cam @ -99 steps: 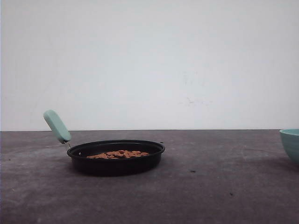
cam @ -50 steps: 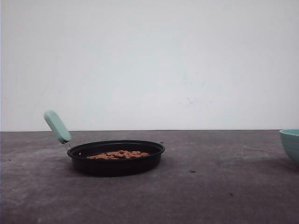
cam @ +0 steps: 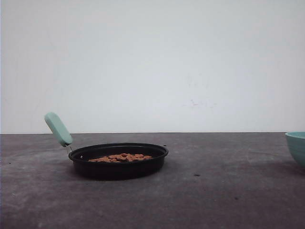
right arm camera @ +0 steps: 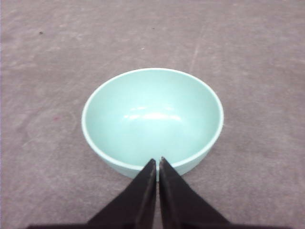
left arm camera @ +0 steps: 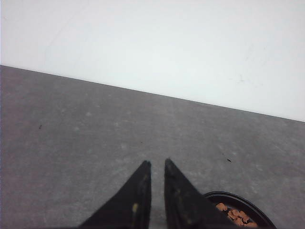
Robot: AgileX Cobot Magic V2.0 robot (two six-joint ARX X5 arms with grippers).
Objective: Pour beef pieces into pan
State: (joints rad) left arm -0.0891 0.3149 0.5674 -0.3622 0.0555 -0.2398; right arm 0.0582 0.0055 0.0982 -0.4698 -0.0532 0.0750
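Front view. Pan (cam: 118,160): shallow, round, black, standing flat on the grey table (cam: 214,191), left of centre. Its mint-green handle (cam: 58,129) rises at a slant to the upper left. Beef pieces (cam: 120,157): a low heap of reddish-brown chunks lying inside the pan, their tops just visible over the rim. Teal bowl (cam: 296,147): at the far right edge, cut off by the frame, well apart from the pan. A few dark specks lie on the table between them. Pale wall behind.

Left wrist view. Left gripper (left arm camera: 157,164): two black pointed fingers, tips nearly together with a narrow slit between, holding nothing. The pan (left arm camera: 240,210) sits just beside the fingers, partly cut off at the frame's edge, with beef pieces (left arm camera: 234,214) showing inside. Bare table lies ahead of the tips.

Right wrist view. Right gripper (right arm camera: 157,161): black fingers pressed together, holding nothing, tips over the near rim of the teal bowl (right arm camera: 152,117). Whether they touch the rim cannot be told. The bowl stands upright on the table, with nothing inside it.
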